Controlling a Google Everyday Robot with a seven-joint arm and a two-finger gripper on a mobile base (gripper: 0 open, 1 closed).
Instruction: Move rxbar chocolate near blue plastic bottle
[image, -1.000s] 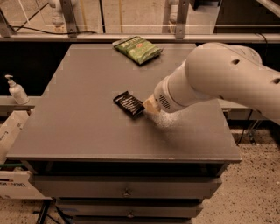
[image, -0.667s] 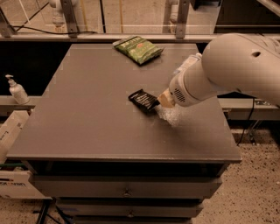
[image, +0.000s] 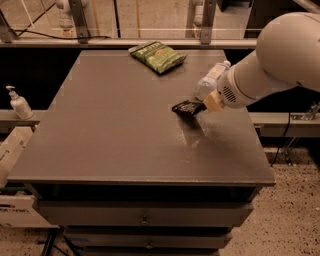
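Observation:
The rxbar chocolate (image: 186, 107) is a small black wrapper held just above the grey table (image: 120, 135), right of centre. My gripper (image: 204, 106) is shut on its right end, at the tip of the big white arm (image: 280, 55) that reaches in from the right. The blue plastic bottle (image: 209, 80) lies on its side just behind the bar, with its white cap pointing to the back right. The arm hides part of it. Bar and bottle are a few centimetres apart.
A green snack bag (image: 157, 56) lies at the back centre of the table. A small white pump bottle (image: 19, 104) stands on a ledge off the table's left side. The table's right edge is close under the arm.
The gripper has carried the bar to the right and towards the back. The arm has drawn back to the right, so the bottle now shows.

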